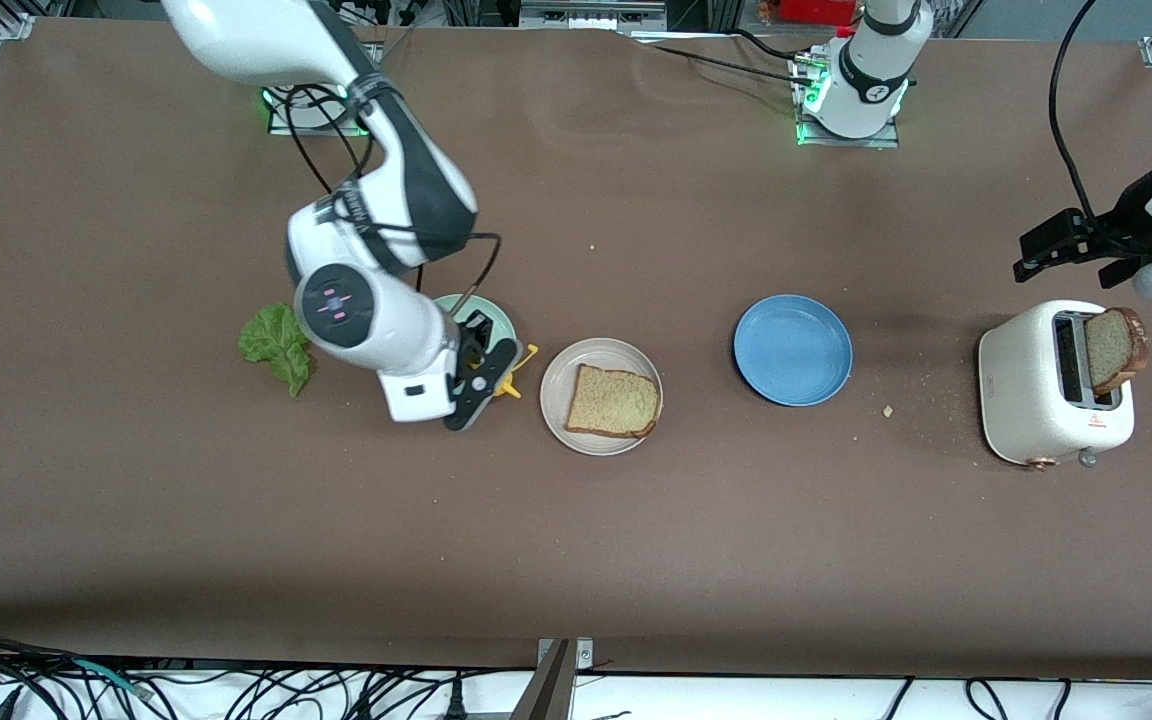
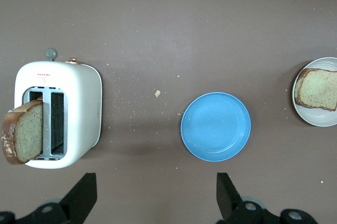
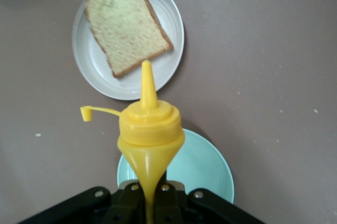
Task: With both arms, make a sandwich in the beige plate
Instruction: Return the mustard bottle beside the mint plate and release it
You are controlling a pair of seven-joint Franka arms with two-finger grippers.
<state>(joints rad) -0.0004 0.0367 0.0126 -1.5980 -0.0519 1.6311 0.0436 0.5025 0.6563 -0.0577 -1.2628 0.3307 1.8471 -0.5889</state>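
One brown bread slice (image 1: 616,402) lies on the beige plate (image 1: 556,375) mid-table. A second slice (image 1: 1114,348) sticks up from the white toaster (image 1: 1031,390) at the left arm's end. The green lettuce leaf (image 1: 278,345) lies on the table at the right arm's end. My right gripper (image 1: 484,375) is shut on a yellow squeeze bottle (image 1: 514,378) over the mint green plate (image 1: 496,318). Its nozzle (image 3: 147,79) points toward the beige plate (image 3: 87,66) and its slice (image 3: 126,24). My left gripper (image 2: 157,197) is open and empty, up beside the toaster (image 2: 79,113).
A blue plate (image 1: 793,350) sits between the beige plate and the toaster, and also shows in the left wrist view (image 2: 216,126). Crumbs (image 2: 157,93) lie scattered on the brown table near the toaster. A black cable hangs by the left arm.
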